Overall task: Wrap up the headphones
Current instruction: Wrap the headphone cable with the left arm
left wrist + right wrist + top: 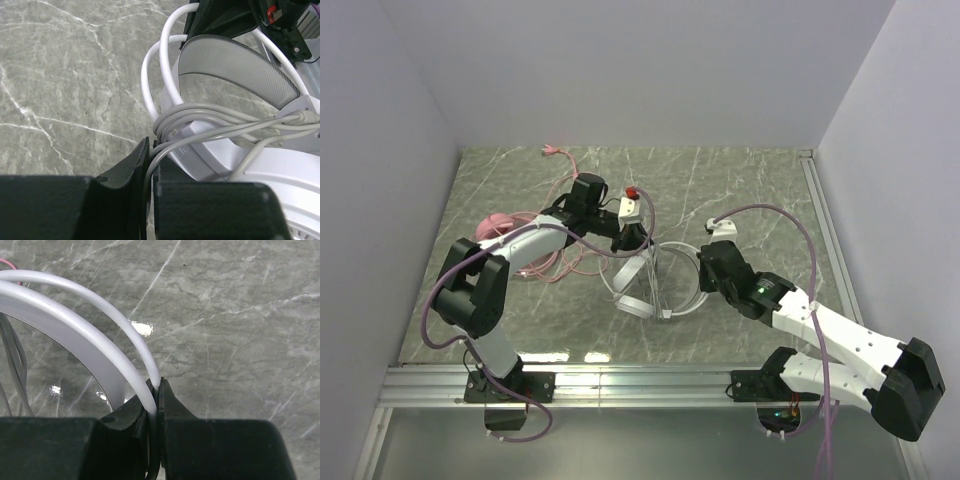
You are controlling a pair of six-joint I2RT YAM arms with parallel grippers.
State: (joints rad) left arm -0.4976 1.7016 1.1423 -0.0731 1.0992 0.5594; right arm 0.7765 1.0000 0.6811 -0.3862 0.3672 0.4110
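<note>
The white-grey headphones (648, 285) stand at the table's middle. Their thin grey cord (215, 131) is looped several times round the base of the white headband (167, 75). My left gripper (626, 240) is shut on this cord; in the left wrist view (151, 146) the cord runs down between the closed fingers. My right gripper (705, 268) is shut on a thin white hoop of the headband (75, 325), which the right wrist view (157, 385) shows pinched between the fingertips. The pink headphones (500, 226) lie at the left behind my left arm, with the long pink cord (563, 165) trailing to the back.
A small white mount with a red piece is part of my left gripper. Pink cord loops (560, 262) lie under the left forearm. A metal rail (640, 385) runs along the near edge, another (825, 240) along the right side. Walls close in left, back and right.
</note>
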